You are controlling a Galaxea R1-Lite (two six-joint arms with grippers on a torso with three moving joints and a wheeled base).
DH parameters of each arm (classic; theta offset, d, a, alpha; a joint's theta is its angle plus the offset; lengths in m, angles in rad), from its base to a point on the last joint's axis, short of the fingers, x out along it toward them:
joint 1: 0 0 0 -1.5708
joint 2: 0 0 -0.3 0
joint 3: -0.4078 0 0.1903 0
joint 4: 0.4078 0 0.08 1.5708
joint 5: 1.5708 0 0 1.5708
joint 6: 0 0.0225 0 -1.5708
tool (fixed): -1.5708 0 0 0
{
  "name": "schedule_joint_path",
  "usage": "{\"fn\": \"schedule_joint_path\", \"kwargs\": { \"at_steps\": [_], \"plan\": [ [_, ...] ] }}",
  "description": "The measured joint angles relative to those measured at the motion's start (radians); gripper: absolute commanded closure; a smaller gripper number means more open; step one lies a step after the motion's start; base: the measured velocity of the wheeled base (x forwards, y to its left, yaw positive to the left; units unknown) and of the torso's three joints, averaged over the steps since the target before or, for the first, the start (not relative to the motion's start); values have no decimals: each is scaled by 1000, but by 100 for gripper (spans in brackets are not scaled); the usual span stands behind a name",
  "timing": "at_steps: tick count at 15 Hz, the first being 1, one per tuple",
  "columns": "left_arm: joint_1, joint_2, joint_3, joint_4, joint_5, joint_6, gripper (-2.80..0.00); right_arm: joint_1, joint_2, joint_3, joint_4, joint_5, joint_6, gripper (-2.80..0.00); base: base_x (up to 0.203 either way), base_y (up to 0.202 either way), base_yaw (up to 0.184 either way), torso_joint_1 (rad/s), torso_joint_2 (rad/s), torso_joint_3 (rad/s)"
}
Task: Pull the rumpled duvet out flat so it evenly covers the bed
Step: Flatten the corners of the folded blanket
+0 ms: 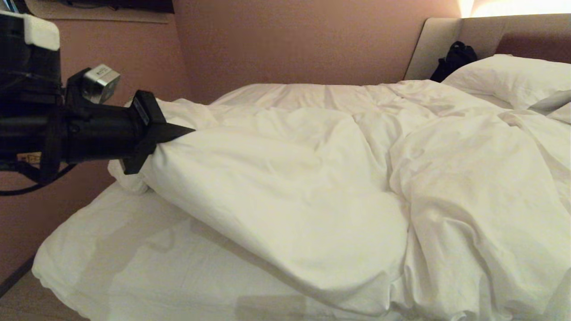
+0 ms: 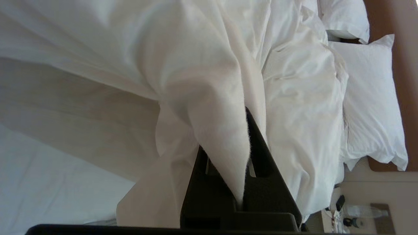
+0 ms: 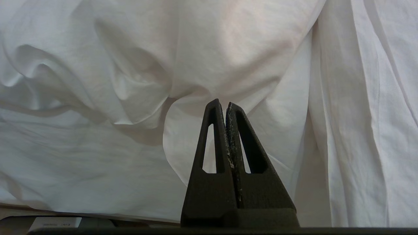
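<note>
The white duvet point(image 1: 290, 178) lies rumpled across the bed point(image 1: 134, 272), bunched toward the pillow end, with bare sheet showing at the near left corner. My left gripper point(image 1: 178, 132) is raised at the left and shut on a pinched fold of the duvet's edge. In the left wrist view that fold point(image 2: 222, 147) runs down between the black fingers point(image 2: 261, 156), and the rest of the duvet point(image 2: 202, 65) drapes away from it. My right gripper point(image 3: 226, 106) is shut and empty, close in front of hanging white bedding point(image 3: 228, 49). It is out of the head view.
A pink wall point(image 1: 267, 40) runs along the bed's far side. The padded headboard point(image 1: 435, 44), a black bag point(image 1: 455, 58) and white pillows point(image 1: 508, 76) are at the far right. A bedside table with a bottle point(image 2: 362, 212) stands beyond the pillows.
</note>
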Motion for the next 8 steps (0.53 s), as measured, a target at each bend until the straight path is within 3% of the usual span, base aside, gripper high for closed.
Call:
{"fn": "schedule_joint_path", "kwargs": {
  "at_steps": [8],
  "plan": [
    [0, -46, -91, 194, 0, 0, 0, 0, 0, 0, 0, 0, 0, 0, 0, 0, 0, 0, 0, 0]
  ]
}}
